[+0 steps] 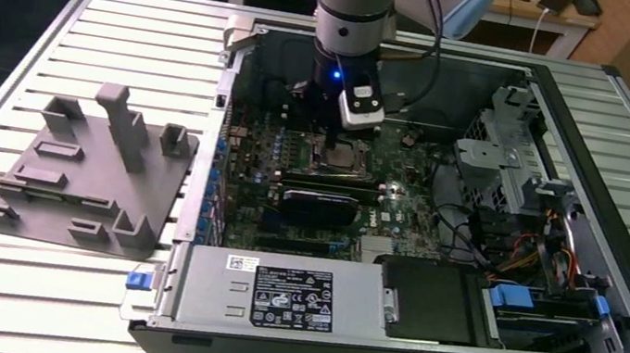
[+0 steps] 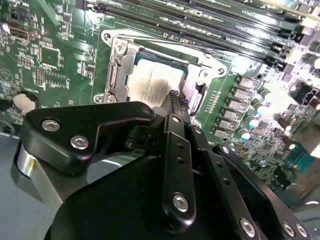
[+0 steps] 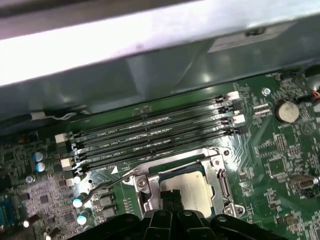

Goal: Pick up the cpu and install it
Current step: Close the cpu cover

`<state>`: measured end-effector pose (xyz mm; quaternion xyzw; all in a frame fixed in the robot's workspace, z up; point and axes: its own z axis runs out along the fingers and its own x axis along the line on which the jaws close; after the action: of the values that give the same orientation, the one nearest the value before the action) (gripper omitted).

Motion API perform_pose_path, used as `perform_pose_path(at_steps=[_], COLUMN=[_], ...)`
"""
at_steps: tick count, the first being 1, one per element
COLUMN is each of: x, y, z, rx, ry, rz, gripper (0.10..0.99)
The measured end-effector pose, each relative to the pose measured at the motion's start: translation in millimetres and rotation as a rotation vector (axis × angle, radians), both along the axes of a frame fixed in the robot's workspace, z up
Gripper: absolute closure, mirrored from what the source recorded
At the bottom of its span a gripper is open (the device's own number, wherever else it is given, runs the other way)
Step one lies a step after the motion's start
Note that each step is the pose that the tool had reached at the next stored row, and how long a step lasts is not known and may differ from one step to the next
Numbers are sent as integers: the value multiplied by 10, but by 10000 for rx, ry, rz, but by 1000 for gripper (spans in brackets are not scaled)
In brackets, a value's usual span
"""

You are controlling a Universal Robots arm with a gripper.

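The cpu [image 2: 155,82] is a flat silver square lying in the metal-framed socket [image 2: 116,70] on the green motherboard; it also shows in the first wrist view, cpu [image 3: 194,186], and in the exterior view, cpu [image 1: 351,154]. My gripper [image 2: 173,96] hangs just over the cpu's edge with its two black fingers pressed together and nothing between them. In the first wrist view the gripper [image 3: 170,196] covers one side of the chip. From the exterior view, the gripper [image 1: 344,132] reaches down into the open computer case below the arm's white camera block.
Several black memory slots [image 3: 150,135] run beside the socket, with its thin load lever [image 3: 105,185] swung out. The case wall [image 3: 150,40] rises behind them. A silver power supply box [image 1: 272,294], a drive cage [image 1: 505,158] and a grey fixture [image 1: 91,171] surround the board.
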<state>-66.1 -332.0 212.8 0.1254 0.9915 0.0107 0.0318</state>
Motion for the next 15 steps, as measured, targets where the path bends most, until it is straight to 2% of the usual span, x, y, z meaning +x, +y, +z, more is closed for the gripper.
perform_pose_path(at_steps=[7,12,13,14,15], x=[0,0,0,3,9], y=[-4,-5,-5,-5,-7], z=[-19,-19,-20,-22,-24], rx=[0,-13,-12,-4,2], ry=[24,26,52,166,328], rz=[786,872,874,873,872], gripper=[980,980,980,980,980])
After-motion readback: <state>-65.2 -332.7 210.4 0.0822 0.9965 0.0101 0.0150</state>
